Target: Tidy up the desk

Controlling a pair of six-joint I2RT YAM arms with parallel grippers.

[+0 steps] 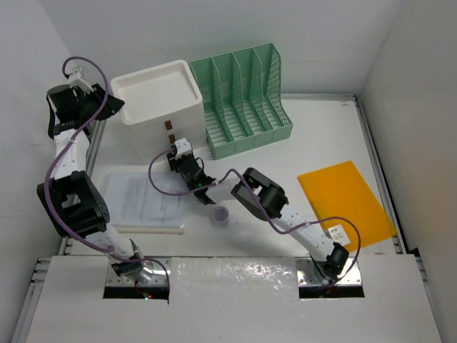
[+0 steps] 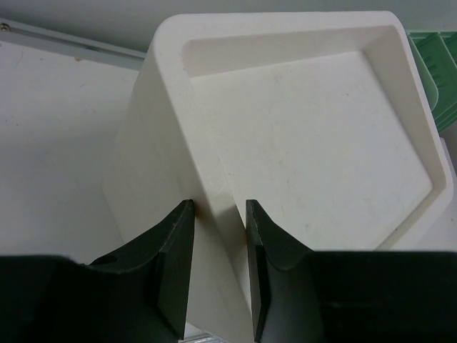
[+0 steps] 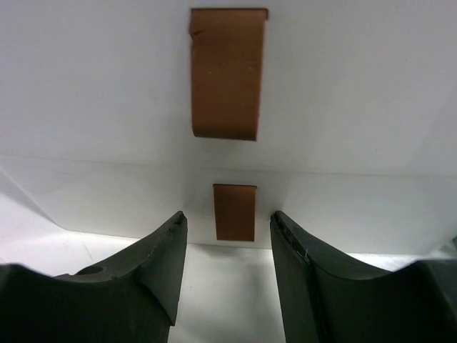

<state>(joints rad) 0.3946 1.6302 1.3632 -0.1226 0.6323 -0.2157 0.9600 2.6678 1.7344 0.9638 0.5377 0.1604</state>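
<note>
Inspection of the worktop point(image 1: 321, 143): it filled most of the overhead view, lying flat and face up. Its long axis appeared to run left to right across the frame, with metal rails along its edges.

Progress: tidying looked to be at an early stage. A sleeve of papers point(image 1: 143, 196) lay loose at centre left. A yellow folder point(image 1: 345, 204) lay askew at the right, well apart from the green file rack point(image 1: 246, 107) at upper centre. A small purple object point(image 1: 221, 216) sat alone near the middle. None of these appeared to have been put away.

Right claw point(image 3: 228, 214): open. Its jaws stood on either side of the lower brown handle point(image 3: 235, 211) on the white drawer box point(image 1: 153, 89), with a gap showing on both sides. I judged that opening a drawer was the step in hand.

Left claw point(image 2: 220, 204): at the box's upper-left corner, jaws partly apart with the corner edge between them. They pinched the box.
</note>
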